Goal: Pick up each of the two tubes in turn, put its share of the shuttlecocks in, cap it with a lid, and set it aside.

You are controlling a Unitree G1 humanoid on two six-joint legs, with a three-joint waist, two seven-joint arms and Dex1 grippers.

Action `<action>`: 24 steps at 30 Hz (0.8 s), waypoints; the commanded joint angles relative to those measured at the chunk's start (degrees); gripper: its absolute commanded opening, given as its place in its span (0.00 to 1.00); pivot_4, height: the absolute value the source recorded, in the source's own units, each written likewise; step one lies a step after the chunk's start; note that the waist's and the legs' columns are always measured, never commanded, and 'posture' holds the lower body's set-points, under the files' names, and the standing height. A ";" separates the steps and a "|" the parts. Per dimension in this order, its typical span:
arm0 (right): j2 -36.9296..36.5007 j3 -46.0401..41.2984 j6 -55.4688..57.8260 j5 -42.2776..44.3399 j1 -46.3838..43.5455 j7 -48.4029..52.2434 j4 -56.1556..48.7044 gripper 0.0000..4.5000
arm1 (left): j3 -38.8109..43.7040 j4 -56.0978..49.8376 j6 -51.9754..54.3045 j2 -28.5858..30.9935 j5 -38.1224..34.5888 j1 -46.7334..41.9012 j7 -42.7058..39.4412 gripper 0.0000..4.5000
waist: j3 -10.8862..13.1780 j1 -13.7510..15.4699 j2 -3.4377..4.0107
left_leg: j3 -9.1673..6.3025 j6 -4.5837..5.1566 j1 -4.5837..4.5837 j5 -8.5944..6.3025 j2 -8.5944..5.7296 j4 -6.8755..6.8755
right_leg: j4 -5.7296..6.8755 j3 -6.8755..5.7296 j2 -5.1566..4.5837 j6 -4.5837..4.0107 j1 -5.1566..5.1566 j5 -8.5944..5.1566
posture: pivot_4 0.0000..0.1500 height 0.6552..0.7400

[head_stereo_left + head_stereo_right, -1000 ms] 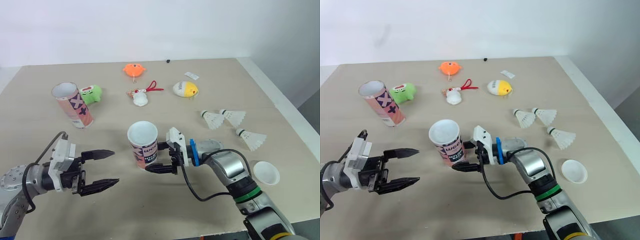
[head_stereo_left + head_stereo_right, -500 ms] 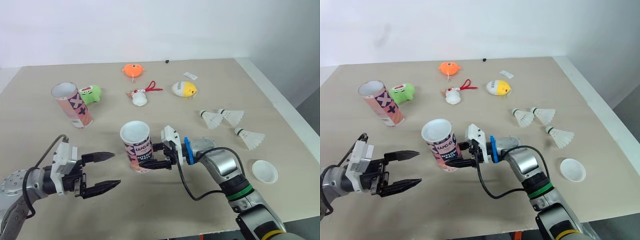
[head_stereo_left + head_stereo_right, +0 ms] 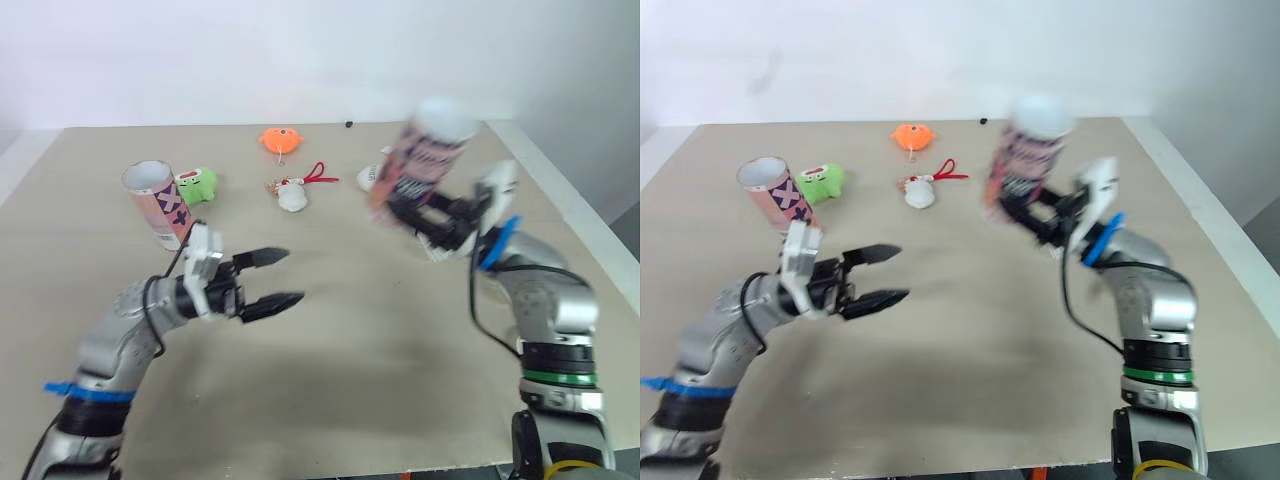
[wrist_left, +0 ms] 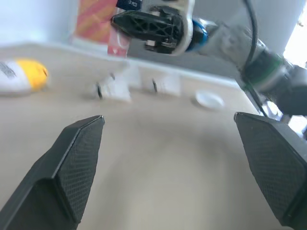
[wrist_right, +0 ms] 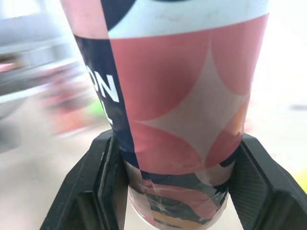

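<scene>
Pale wall stands behind a beige bench (image 3: 330, 400) that takes up most of the head views. At the upper right of the frame the right hand (image 3: 418, 213) holds a pink, white and dark tube (image 3: 425, 160) off the bench. Its two black fingers (image 5: 91, 191) clamp the lower end from either side. The tube leans a little, white mouth uppermost, and is blurred in the head views.

At the centre left of the frame the left hand (image 3: 290, 276) hangs over bare bench with its fingers spread wide and nothing between them. At the upper left stands a second tube (image 3: 157, 203), leaning, its open mouth up. A green toy (image 3: 196, 186) sits just beside it.

Along the top of the frame lies an orange toy (image 3: 282, 140). Below it is a small white toy (image 3: 292, 195) with a red cord. The left wrist view shows a yellow toy (image 4: 19, 76) on the bench. Beyond it lie three blurred shuttlecocks (image 4: 112, 88) close together, and a white lid (image 4: 209, 100) well apart from them.
</scene>
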 commanded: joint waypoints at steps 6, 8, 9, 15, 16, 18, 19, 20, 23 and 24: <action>-8.52 -15.03 -7.55 -7.85 2.34 -20.20 12.64 0.60 | -2.49 9.19 -1.66 -12.12 2.68 -13.59 4.34 1.00 | -0.02 -0.38 0.07 | 0.10 0.04 0.02 -0.03 -0.19 -0.01 | -0.08 0.23 -0.14 0.20 0.07 -0.03 | 1.00 0.91; -10.30 -15.83 -9.35 -9.36 2.04 -22.71 17.77 0.60 | -2.47 10.38 -1.49 -13.81 3.00 -16.17 5.19 1.00 | -0.07 -0.48 0.17 | 0.13 0.05 0.08 -0.03 -0.19 -0.03 | -0.06 0.30 -0.11 0.21 0.07 -0.01 | 1.00 0.91; -10.97 -15.99 -10.20 -9.89 1.59 -23.79 21.06 0.60 | -2.47 10.96 -1.30 -14.37 3.05 -17.42 5.23 1.00 | -0.07 -0.47 0.20 | 0.11 0.05 0.13 -0.02 -0.20 -0.03 | -0.05 0.30 -0.10 0.21 0.13 -0.01 | 1.00 0.91; -12.34 -15.30 -14.39 -11.34 -0.38 -26.71 36.52 0.60 | -3.79 12.25 -1.57 -15.55 4.97 -19.03 4.83 1.00 | -0.11 -0.67 0.26 | 0.12 0.09 0.38 0.02 -0.25 -0.04 | -0.06 0.37 -0.09 0.31 0.37 0.05 | 1.00 0.91; -12.50 -15.12 -15.26 -11.57 -0.72 -27.00 39.12 0.60 | -4.03 12.26 -1.68 -15.72 5.31 -18.92 4.75 1.00 | -0.10 -0.64 0.27 | 0.12 0.09 0.39 0.04 -0.27 -0.03 | -0.06 0.37 -0.09 0.36 0.39 0.05 | 1.00 0.91; -12.74 -15.30 -16.31 -11.26 -1.60 -27.38 43.30 0.60 | -4.14 11.85 -1.61 -15.97 5.49 -18.64 4.80 1.00 | -0.09 -0.62 0.28 | 0.11 0.09 0.38 0.06 -0.31 -0.03 | -0.06 0.37 -0.11 0.40 0.38 0.06 | 1.00 0.91; -12.86 -15.35 -16.73 -11.03 -1.96 -27.30 45.21 0.60 | -4.16 11.62 -1.51 -16.05 5.53 -18.51 4.85 1.00 | -0.10 -0.62 0.30 | 0.11 0.09 0.37 0.07 -0.34 -0.03 | -0.07 0.38 -0.14 0.41 0.39 0.07 | 1.00 0.91; -12.87 -15.46 -17.02 -10.67 -2.35 -27.13 47.02 0.60 | -4.14 11.53 -1.46 -16.12 5.58 -18.43 4.84 1.00 | -0.10 -0.68 0.32 | 0.11 0.09 0.36 0.07 -0.36 -0.03 | -0.07 0.39 -0.16 0.41 0.39 0.07 | 1.00 0.91; -12.68 -15.90 -17.90 -9.60 -2.85 -26.60 50.37 0.60 | -4.02 10.89 -1.23 -16.17 5.68 -17.86 4.91 1.00 | -0.10 -0.68 0.31 | 0.13 0.08 0.37 0.07 -0.41 -0.03 | -0.12 0.48 -0.17 0.48 0.42 0.10 | 1.00 0.91; -12.53 -16.24 -17.92 -9.00 -2.92 -26.37 51.04 0.60 | -3.97 10.61 -1.15 -16.14 5.67 -17.62 4.96 1.00 | -0.10 -0.68 0.31 | 0.12 0.08 0.37 0.07 -0.41 -0.03 | -0.14 0.48 -0.17 0.49 0.44 0.11 | 1.00 0.91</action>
